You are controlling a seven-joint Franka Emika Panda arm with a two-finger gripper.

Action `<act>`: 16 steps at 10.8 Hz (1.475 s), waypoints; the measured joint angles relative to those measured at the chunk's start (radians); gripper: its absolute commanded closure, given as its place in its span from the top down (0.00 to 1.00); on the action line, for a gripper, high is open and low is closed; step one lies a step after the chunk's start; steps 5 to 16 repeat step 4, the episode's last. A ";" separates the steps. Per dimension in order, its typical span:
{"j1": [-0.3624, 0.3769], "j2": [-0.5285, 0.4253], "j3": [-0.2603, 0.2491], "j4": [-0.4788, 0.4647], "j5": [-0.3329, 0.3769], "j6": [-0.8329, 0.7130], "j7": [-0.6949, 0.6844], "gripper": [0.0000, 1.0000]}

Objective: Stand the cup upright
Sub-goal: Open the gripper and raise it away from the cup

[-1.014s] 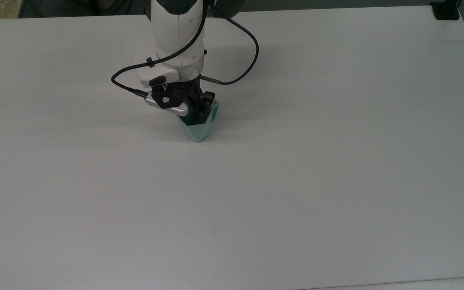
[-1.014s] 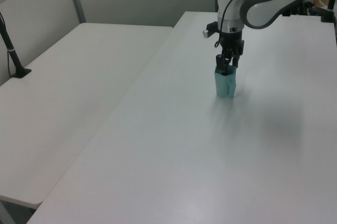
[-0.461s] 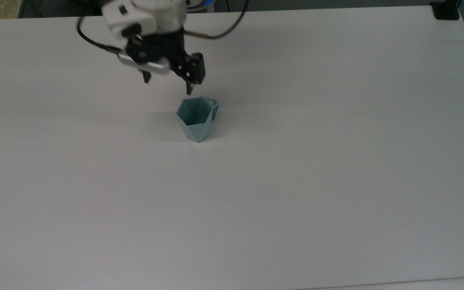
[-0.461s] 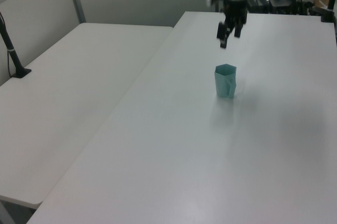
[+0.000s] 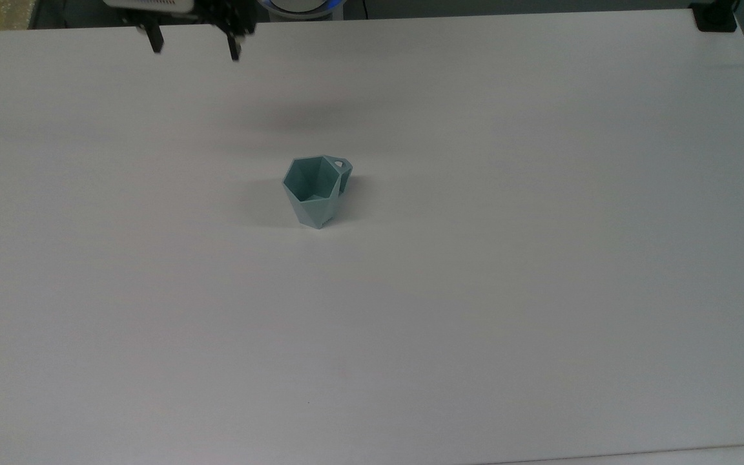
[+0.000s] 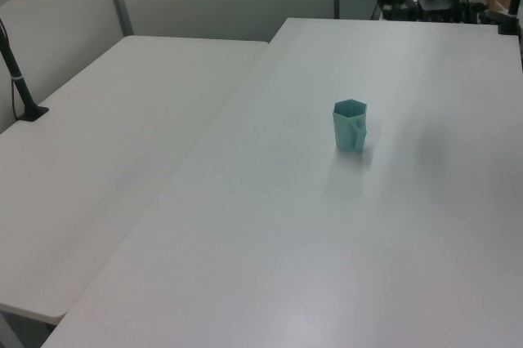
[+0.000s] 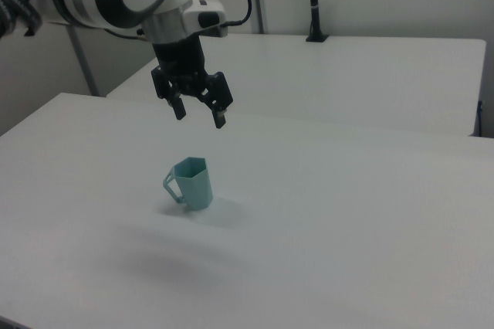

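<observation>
Teal, the one cup [image 5: 316, 191] stands upright on the white table [image 5: 540, 290], the gripper [image 7: 199, 110] spread wide and empty above.

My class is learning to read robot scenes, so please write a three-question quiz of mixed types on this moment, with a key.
1. True or false: the cup stands upright on the table with its opening facing up.
2. Multiple choice. The gripper is: A) shut on the cup; B) open and raised above the cup, touching nothing; C) resting on the table.
3. Fill in: in the right view, the cup's handle points toward the right view's ____.

Key
1. True
2. B
3. left
</observation>
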 measured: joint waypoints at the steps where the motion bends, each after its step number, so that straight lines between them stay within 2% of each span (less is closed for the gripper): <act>1: -0.012 -0.010 -0.001 0.014 0.000 -0.054 -0.041 1.00; 4: -0.012 -0.017 0.000 0.024 0.002 -0.097 -0.070 1.00; 16: -0.012 -0.017 0.000 0.024 0.002 -0.097 -0.070 1.00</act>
